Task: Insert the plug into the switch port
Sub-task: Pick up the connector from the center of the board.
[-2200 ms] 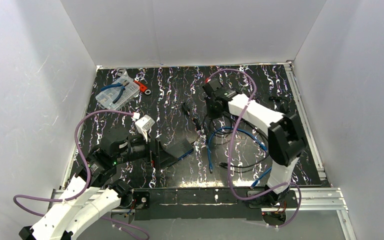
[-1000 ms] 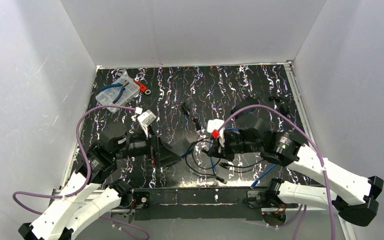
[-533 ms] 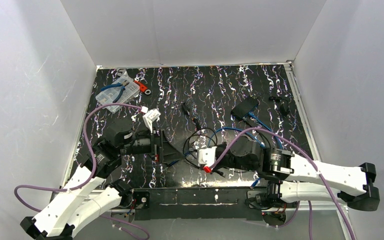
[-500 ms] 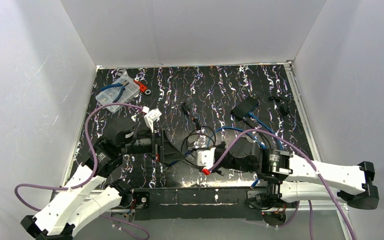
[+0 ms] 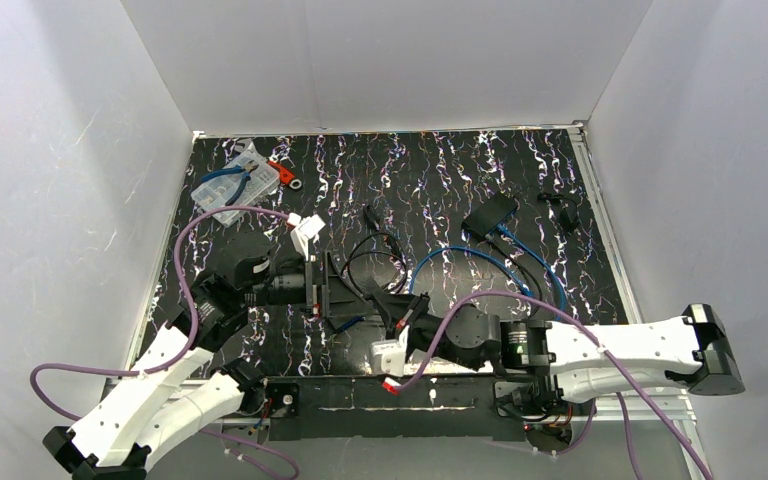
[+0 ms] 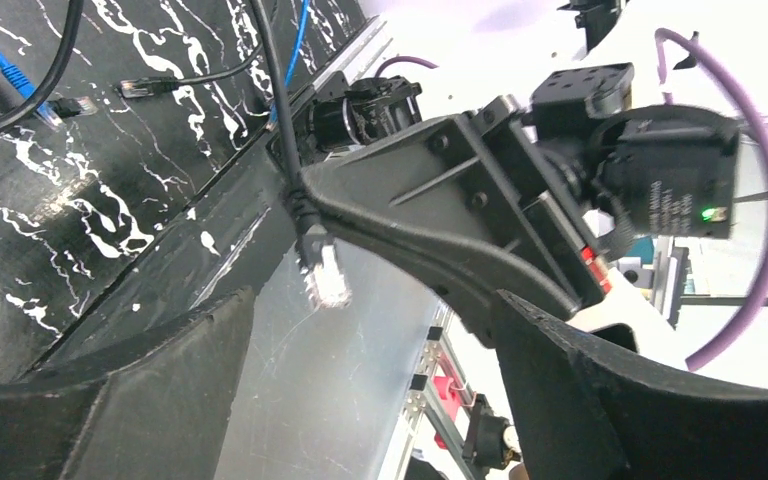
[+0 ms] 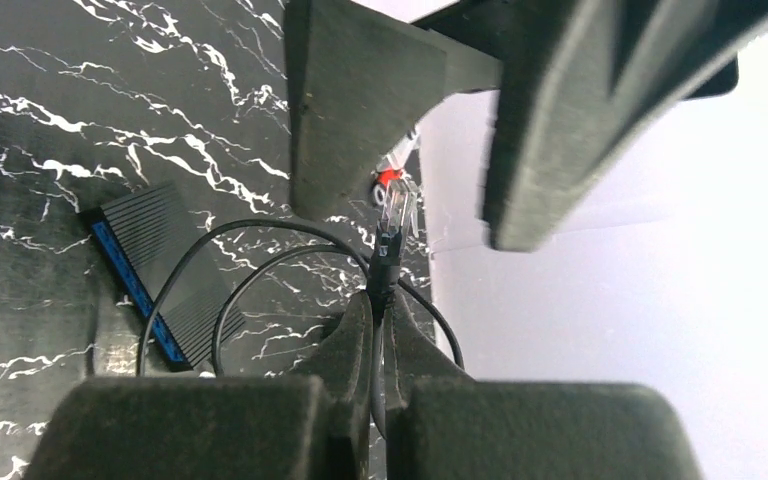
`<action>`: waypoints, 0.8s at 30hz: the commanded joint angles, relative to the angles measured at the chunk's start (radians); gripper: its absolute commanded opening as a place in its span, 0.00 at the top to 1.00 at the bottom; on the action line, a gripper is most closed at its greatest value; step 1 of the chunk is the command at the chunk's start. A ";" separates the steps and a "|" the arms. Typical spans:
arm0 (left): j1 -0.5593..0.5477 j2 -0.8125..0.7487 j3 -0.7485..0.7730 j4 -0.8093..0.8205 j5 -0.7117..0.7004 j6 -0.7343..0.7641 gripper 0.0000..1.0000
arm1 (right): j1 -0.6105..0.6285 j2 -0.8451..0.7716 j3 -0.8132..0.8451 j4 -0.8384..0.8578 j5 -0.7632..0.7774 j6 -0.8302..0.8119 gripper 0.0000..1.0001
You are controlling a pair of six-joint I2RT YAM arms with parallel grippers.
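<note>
Your right gripper [image 7: 377, 305] has swung across with the black cable [image 7: 260, 223] in tow. It now points into the gap of the left gripper [image 6: 375, 300]; two seconds ago the two were well apart. The right fingers [image 7: 348, 345] are pinched tight on the cable just behind its boot. The clear plug [image 7: 398, 208] sticks straight out past the fingertips, touching nothing.

The left fingers [image 7: 355, 100] stand wide apart with nothing between their pads. In the right wrist view they sit one to each side of the plug and a little beyond it.

To the left of the right fingers, a ribbed black box [image 7: 160, 265] with a blue edge lies flat on the table [image 7: 60, 120]. The cable's loops run just beside it. You cannot tell from these views whether that box is the switch.
</note>
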State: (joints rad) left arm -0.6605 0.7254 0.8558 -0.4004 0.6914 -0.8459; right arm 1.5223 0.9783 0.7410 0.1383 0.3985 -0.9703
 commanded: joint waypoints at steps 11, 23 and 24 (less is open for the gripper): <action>-0.003 -0.027 0.027 0.029 0.023 -0.079 0.41 | 0.101 0.054 -0.099 0.422 0.221 -0.343 0.99; -0.002 -0.046 0.028 0.022 -0.004 -0.083 0.54 | 0.139 0.078 -0.122 0.483 0.268 -0.417 0.99; -0.002 -0.047 0.027 0.021 -0.005 -0.082 0.54 | 0.142 0.079 -0.123 0.483 0.270 -0.418 0.99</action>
State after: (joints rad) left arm -0.6605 0.6930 0.8600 -0.3882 0.6922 -0.9279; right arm 1.6474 1.0508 0.6304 0.5335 0.6327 -1.3491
